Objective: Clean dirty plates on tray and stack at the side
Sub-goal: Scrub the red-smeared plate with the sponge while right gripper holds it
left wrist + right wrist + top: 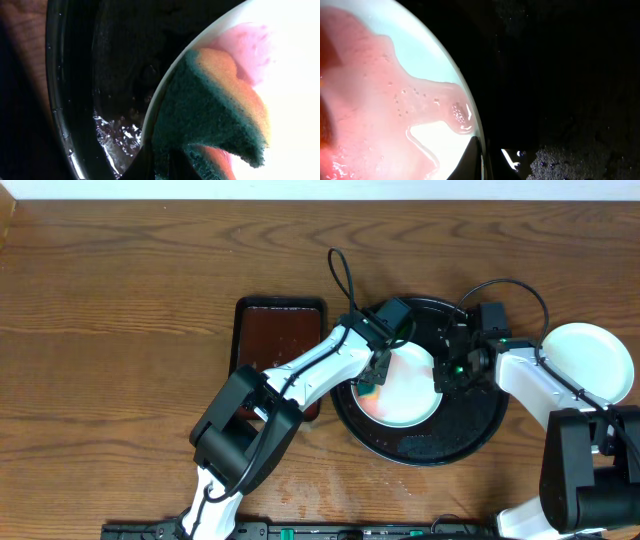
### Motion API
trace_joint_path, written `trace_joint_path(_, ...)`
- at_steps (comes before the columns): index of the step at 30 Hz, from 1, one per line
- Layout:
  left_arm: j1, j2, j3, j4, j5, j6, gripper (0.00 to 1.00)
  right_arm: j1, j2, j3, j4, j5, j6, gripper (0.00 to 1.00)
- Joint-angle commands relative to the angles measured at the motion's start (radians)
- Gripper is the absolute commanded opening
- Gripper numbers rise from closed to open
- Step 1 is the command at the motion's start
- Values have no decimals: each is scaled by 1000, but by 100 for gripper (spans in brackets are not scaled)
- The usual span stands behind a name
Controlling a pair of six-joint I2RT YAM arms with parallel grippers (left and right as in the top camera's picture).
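Wood-grain table (pixel 120 300), glossy black tray (pixel 470 442) holding red-smeared white plate (pixel 415 395), left claw (pixel 372 385) clamping green-orange sponge (pixel 210 115), right claw (pixel 452 368) pinching plate rim

The desk (pixel 120 330) is seen in warm brown, streaked with wood grain. The tray (pixel 470 432) is shown glossy black, flecked with pale wet glints. The smeared plate (pixel 415 385) is shown white, blotched with pink-red. The sponge (pixel 215 115) is coloured dark green on one face, orange on the other. The clean plate (pixel 590 360) is seen plain white, the rectangular tray (pixel 275 330) dark brown.
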Motion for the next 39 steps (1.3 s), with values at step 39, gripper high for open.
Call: trace_joint_path(39, 45, 119, 101, -220, -167, 131, 7, 19, 24, -20, -5, 1, 3, 1)
